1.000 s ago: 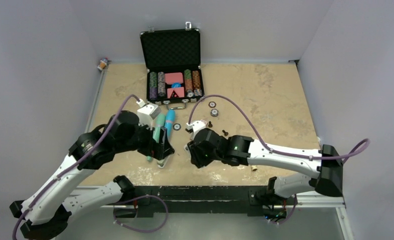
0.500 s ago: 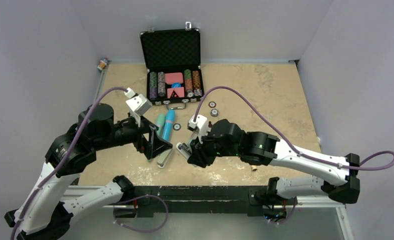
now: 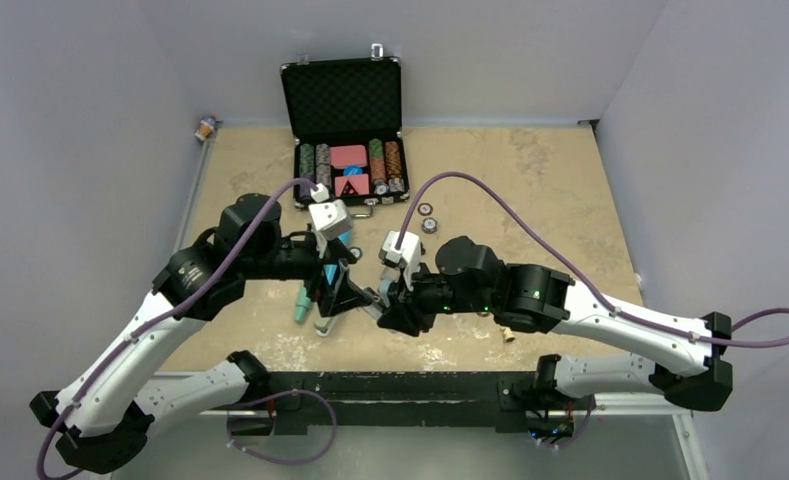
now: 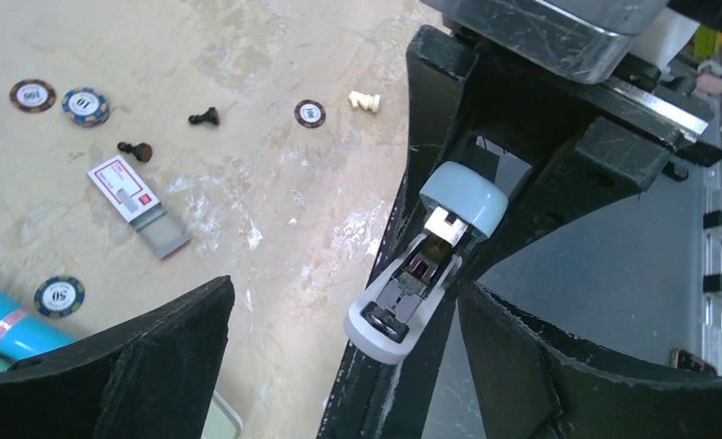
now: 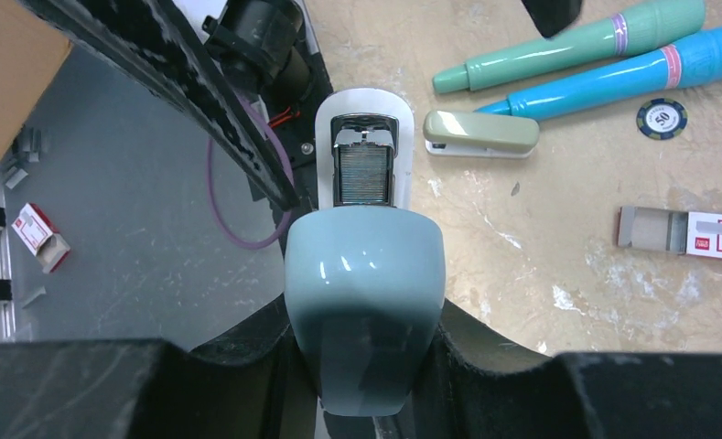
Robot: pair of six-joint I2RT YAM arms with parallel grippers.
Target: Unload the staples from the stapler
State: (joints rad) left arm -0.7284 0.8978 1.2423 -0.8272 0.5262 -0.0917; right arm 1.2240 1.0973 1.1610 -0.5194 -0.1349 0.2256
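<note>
Two pens (image 5: 567,46) (image 5: 613,73); one beige stapler (image 5: 481,134) lying flat, one blue stapler (image 5: 364,274) pinched in my right claw (image 5: 364,329). Its long axis points left, toward my spread left claw (image 4: 343,302).

Soft, even light falls from above, leaving only faint, diffuse shadows on the worktop (image 3: 530,190). The overhead view is slightly soft and grainy, and its walls have a grey-violet cast. In the right wrist view two small glare spots sit on the pale blue stapler (image 5: 364,302). The black parts nearest both wrist lenses are dark and lose detail.
</note>
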